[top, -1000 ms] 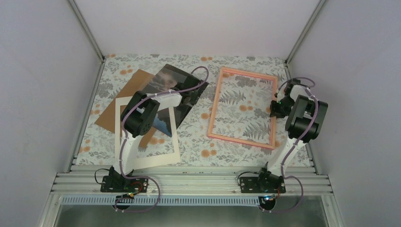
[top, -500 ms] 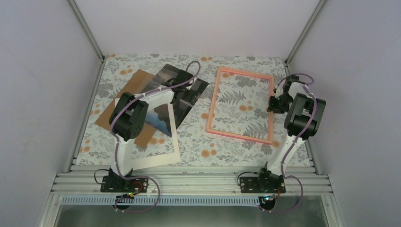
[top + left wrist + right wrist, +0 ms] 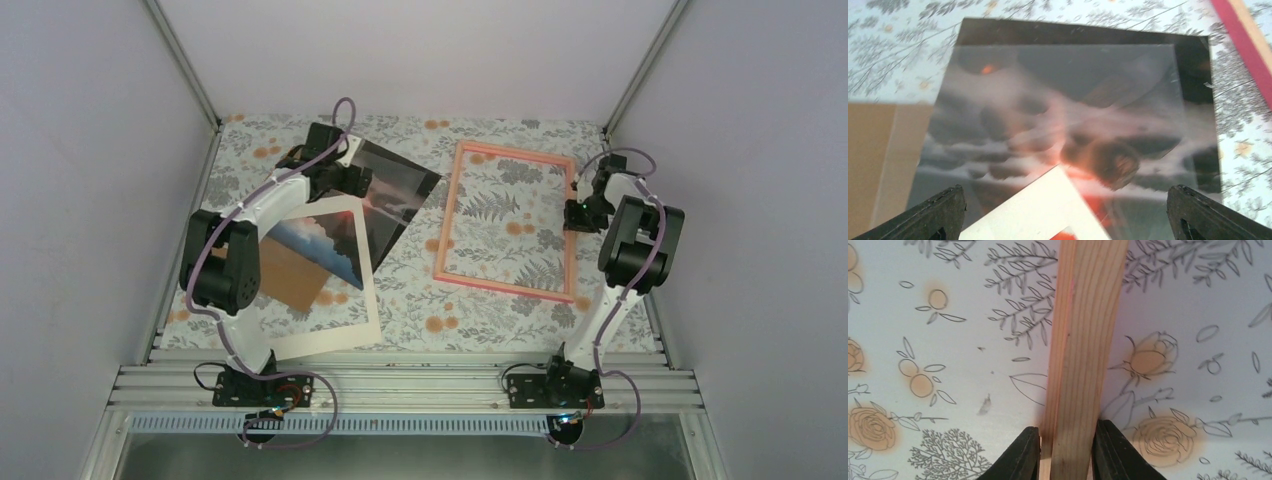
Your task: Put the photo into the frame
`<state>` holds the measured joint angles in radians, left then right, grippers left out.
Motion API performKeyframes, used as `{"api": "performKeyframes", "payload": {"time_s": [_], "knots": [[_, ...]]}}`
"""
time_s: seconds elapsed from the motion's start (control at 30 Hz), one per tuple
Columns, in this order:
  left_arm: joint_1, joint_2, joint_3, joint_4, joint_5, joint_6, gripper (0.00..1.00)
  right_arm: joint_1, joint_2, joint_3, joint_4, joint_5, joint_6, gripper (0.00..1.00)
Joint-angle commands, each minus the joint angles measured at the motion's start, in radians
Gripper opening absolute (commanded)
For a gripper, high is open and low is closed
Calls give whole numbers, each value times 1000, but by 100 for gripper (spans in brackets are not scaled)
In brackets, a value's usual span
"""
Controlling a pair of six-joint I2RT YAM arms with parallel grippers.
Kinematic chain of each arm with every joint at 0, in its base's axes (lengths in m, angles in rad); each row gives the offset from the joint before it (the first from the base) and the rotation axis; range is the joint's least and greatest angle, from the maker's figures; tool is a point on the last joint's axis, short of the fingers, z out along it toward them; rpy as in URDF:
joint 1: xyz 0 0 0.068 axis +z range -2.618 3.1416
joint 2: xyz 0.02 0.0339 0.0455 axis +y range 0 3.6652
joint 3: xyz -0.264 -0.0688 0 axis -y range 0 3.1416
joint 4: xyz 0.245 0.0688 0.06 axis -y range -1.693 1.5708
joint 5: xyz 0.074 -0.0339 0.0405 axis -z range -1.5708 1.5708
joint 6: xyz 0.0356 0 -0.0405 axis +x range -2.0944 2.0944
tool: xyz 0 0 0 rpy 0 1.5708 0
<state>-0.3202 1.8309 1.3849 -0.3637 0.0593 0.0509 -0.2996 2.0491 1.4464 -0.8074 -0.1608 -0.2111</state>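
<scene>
The photo, a dark glossy sunset print, lies flat at the far middle-left. Its near corner is under the white card mat. In the left wrist view the photo fills the frame, with the mat's corner over its near part. My left gripper hovers over the photo's left end, wide open and empty, with its fingertips far apart. The pink frame lies flat at the right. My right gripper is shut on its right rail, which shows as a bare wooden bar between the fingers.
A plain brown board lies under the photo and mat on the left and also shows in the left wrist view. The floral cloth covers the table. Grey walls and metal posts close in the sides and back.
My left arm has swung from the photo's right part to its far-left end. My right gripper has shifted the frame slightly left.
</scene>
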Motion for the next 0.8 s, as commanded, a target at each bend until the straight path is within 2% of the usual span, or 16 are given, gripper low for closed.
{"api": "performKeyframes", "payload": {"time_s": [0.0, 0.37, 0.57, 0.63, 0.77], "knots": [[72, -63, -38, -44, 43, 21, 100, 42, 56, -46, 31, -8, -60, 24], [212, -138, -109, -66, 90, 12, 100, 116, 27, -127, 39, -89, 26, 26], [337, -108, -80, -119, 268, 50, 100, 136, 13, -143, 20, -173, 59, 28], [397, -84, -57, -152, 365, 76, 100, 136, -13, -136, 23, -184, 48, 32], [516, -35, -4, -227, 497, 147, 100, 130, -40, -36, 30, -112, -13, 50]]}}
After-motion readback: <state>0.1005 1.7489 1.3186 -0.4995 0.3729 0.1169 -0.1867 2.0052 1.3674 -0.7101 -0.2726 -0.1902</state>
